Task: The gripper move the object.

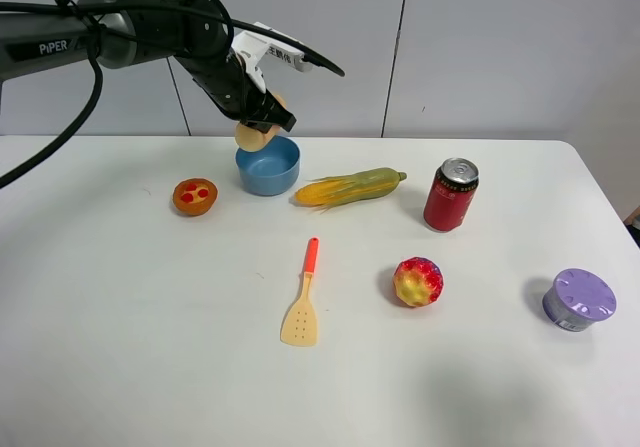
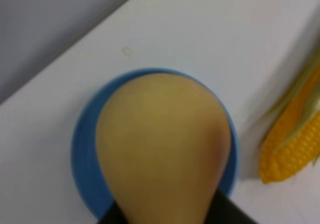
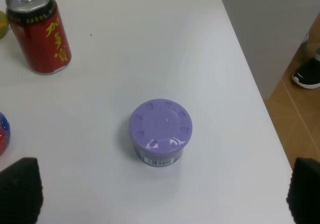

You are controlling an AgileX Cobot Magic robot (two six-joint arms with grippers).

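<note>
My left gripper (image 1: 262, 125) is shut on the tan toy potato (image 1: 252, 135) and holds it just above the blue bowl (image 1: 270, 170) at the back of the table. In the left wrist view the potato (image 2: 162, 144) fills the middle, right over the blue bowl (image 2: 82, 159), with the black jaws at its base. My right gripper (image 3: 160, 191) is open and empty above the table's right side, its black fingertips (image 3: 20, 191) wide apart on either side of a purple lidded tub (image 3: 161, 131). The right arm is out of the exterior view.
On the white table stand a small orange toy pizza with red bits (image 1: 195, 196), a toy corn cob (image 1: 350, 187), a red can (image 1: 451, 195), an orange spatula (image 1: 303, 297), a red-yellow bumpy ball (image 1: 418, 282) and the purple tub (image 1: 579, 299). The table's right edge (image 3: 250, 73) drops to the floor.
</note>
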